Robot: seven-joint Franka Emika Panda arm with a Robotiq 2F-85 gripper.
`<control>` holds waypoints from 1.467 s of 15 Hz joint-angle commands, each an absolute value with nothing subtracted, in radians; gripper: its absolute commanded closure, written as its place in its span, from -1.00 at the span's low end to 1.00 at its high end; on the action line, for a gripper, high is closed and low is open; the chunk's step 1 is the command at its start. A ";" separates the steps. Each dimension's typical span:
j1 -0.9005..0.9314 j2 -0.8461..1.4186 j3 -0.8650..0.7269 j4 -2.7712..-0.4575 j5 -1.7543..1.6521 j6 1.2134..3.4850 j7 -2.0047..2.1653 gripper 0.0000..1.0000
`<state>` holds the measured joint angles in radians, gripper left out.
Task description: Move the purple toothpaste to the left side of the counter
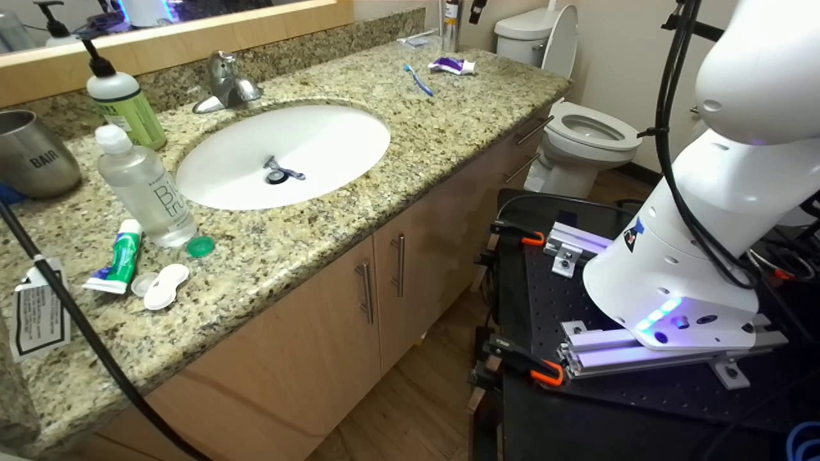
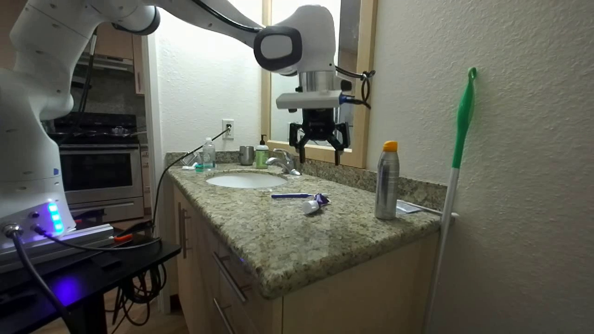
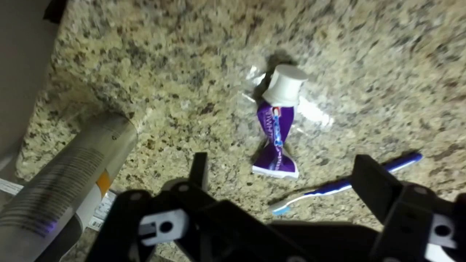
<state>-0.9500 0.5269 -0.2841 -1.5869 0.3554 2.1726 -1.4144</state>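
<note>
While fingers [image 3: 374, 185] hang spread above counter [image 2: 287, 243], purple toothpaste [image 3: 275, 136] lies beside blue toothbrush [image 3: 332, 188], white cap [image 3: 284, 86] pointing away from it; silver can [image 2: 387, 188] stands upright nearby.

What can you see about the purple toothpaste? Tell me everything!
The purple toothpaste is a crumpled, plastic-looking tube, pinched in the middle, with red and blue print, a chunky white cap on, and a flat, white-edged tail. It lies on the speckled counter, near the blue toothbrush but apart. The open gripper hangs above, not touching it.
</note>
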 commanded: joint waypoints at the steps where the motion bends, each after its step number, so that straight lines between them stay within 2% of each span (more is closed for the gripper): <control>1: -0.994 0.540 -0.229 -1.582 0.333 2.186 -1.404 -1.00; 4: -0.994 0.537 -0.229 -1.581 0.322 2.184 -1.394 -1.00; 11: -0.946 0.544 -0.229 -1.740 0.185 2.374 -1.296 -1.00; 12: -0.970 0.557 -0.215 -1.687 0.191 2.319 -1.305 -1.00; 22: -0.967 0.621 -0.152 -1.694 0.220 2.352 -1.220 -1.00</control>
<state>-0.9521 0.6215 -0.1693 -1.6963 0.2355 2.3523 -1.2291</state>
